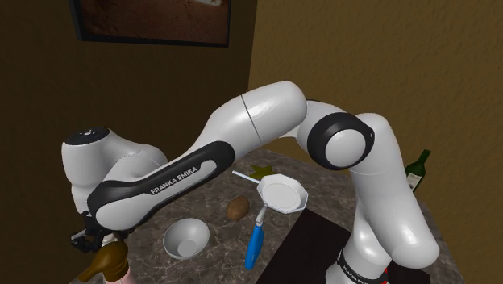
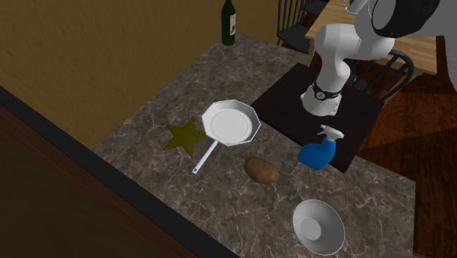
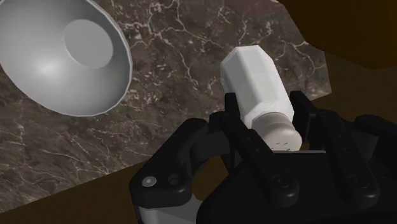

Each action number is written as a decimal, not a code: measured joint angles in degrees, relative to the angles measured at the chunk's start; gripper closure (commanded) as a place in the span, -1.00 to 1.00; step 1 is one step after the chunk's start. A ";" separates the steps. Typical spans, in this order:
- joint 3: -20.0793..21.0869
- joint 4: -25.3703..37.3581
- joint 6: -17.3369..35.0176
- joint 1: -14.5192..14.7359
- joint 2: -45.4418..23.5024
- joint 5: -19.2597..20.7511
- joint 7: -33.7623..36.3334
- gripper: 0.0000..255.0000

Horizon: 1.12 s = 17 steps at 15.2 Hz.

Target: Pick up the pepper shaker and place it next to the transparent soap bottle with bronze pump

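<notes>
Gripper (image 3: 267, 114) clasps the white shaker (image 3: 251, 73) near its cap; light, rigid, slick-sided, likely safer gripped mid-body; bowl (image 3: 60, 54) at its ten o'clock

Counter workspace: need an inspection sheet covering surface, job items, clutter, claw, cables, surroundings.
Surface: dark marbled counter; the arm's base sits on a dark stand.
Job's things: white pepper shaker clasped in the claw, cap end toward the wrist camera; soap bottle with bronze pump at the shoulder view's lower left, close to the claw.
Clutter: white pan, olive star-shaped piece, potato, blue spray bottle, white bowl, green wine bottle.
Claw: shut on the shaker, a finger on each side.
Cables: nothing seen.
Surroundings: ochre wall, framed picture, dark chairs.
</notes>
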<state>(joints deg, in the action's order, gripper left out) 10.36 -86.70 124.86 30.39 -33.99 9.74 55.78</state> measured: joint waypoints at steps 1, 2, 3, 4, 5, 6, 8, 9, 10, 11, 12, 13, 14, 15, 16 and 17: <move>-0.04 -0.14 0.54 0.08 -0.39 0.10 0.13 1.00; -0.10 -0.46 1.20 0.15 -0.75 0.21 0.27 1.00; -0.16 -0.78 1.84 0.12 -1.07 0.29 0.29 1.00; -0.23 -1.14 2.47 0.07 -1.34 0.37 0.29 1.00; -0.30 -0.95 2.78 0.05 -1.84 0.43 0.24 1.00; -0.36 -1.04 3.29 0.09 -2.26 0.52 0.33 1.00; -0.48 -1.49 4.49 0.31 -3.03 0.76 0.68 1.00; -0.54 -1.63 4.97 0.28 -3.38 0.83 0.67 1.00; -0.62 -1.55 5.44 0.34 -3.92 0.94 0.76 1.00; -0.70 -1.90 6.14 0.33 -4.27 1.04 0.81 1.00; -0.78 -2.14 6.77 0.38 -4.68 1.15 0.93 1.00; -0.83 -2.26 7.23 0.40 -5.02 1.22 0.97 1.00; -0.90 -2.33 7.67 0.42 -5.39 1.30 1.02 1.00; -0.98 -2.72 8.39 0.39 -5.72 1.40 1.06 1.00; -1.08 -2.36 8.78 0.47 -6.46 1.50 1.12 1.00; -1.15 -2.30 9.18 0.52 -6.93 1.59 1.18 1.00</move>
<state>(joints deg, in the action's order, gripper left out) 9.21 -88.99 134.03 30.91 -40.93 11.34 56.97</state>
